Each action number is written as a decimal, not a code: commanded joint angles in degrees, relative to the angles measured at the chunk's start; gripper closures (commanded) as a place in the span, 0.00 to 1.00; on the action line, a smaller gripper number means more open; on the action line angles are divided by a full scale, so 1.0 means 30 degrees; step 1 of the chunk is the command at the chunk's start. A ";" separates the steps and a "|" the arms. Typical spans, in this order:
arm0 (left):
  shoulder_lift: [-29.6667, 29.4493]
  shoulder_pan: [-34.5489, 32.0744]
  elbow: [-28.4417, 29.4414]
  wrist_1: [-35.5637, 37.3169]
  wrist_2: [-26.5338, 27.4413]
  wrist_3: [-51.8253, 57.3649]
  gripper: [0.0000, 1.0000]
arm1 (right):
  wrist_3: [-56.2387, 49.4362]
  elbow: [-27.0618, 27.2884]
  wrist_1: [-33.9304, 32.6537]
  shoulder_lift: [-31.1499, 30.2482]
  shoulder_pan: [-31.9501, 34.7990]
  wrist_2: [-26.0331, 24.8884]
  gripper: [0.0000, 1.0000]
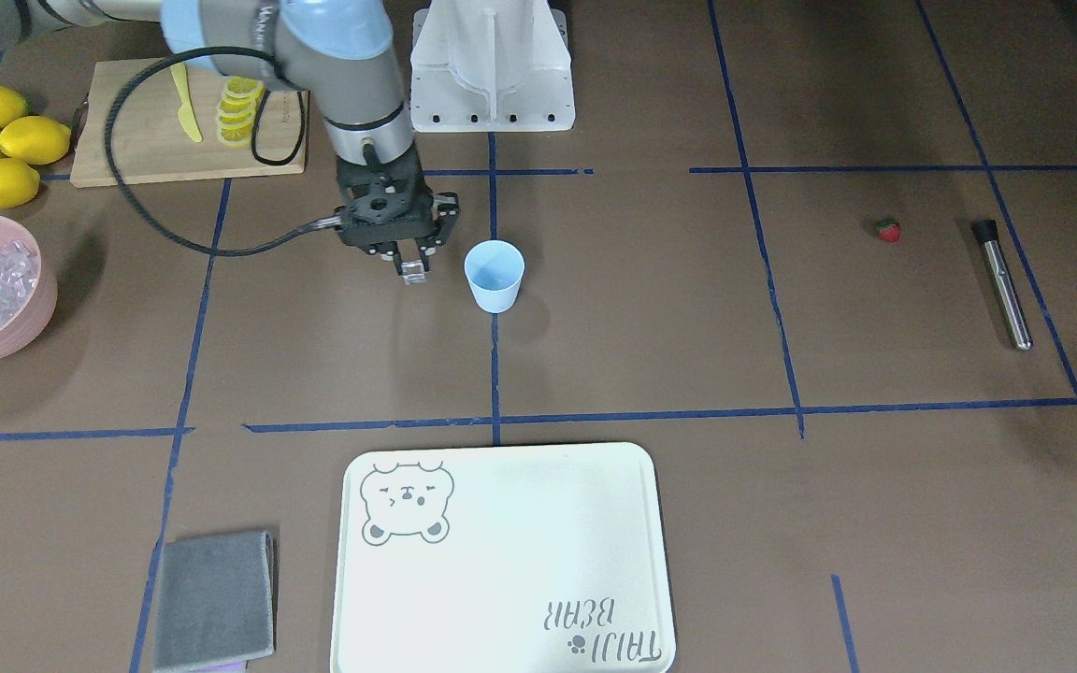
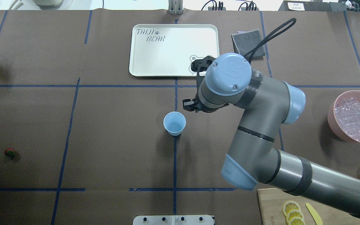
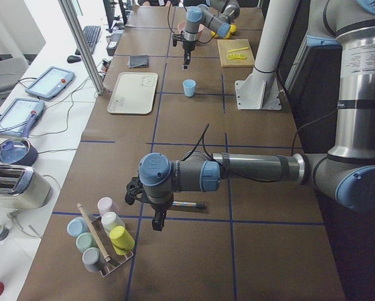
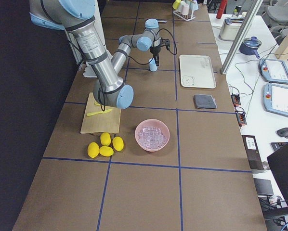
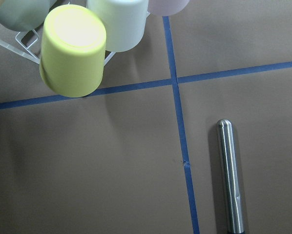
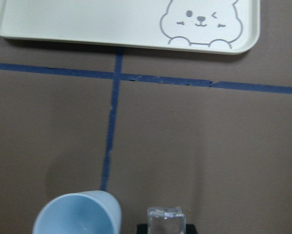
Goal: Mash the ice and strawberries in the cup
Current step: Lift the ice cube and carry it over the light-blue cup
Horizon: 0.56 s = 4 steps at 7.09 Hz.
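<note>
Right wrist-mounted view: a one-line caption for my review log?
Right tool holds an ice cube beside the empty blue cup, bear-print tray beyond.

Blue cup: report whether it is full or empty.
Empty. In the overhead view the cup shows a bare blue bottom; the ice cube is in the right hand, beside it.

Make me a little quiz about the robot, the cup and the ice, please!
1. True or false: the pale blue cup already has ice in it.
2. What does the right gripper hold? A) a lemon B) an ice cube C) a knife
3. Which tool lies on the table nearest the strawberry?
Key: 1 false, the cup is empty; 2 B; 3 the metal muddler.
</note>
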 commanded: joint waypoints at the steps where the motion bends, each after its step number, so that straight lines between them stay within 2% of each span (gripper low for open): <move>1: 0.0001 0.0022 -0.0006 -0.0016 -0.0007 0.0000 0.00 | 0.2047 -0.1344 -0.0215 0.1900 -0.1571 -0.1324 0.94; 3: 0.0001 0.0022 0.0023 -0.0016 -0.0007 0.0000 0.00 | 0.2052 -0.1697 -0.0274 0.1932 -0.1898 -0.1795 0.94; 4: 0.0001 0.0022 0.0023 -0.0016 -0.0007 0.0000 0.00 | 0.1936 -0.1814 -0.0245 0.1932 -0.1898 -0.1827 0.51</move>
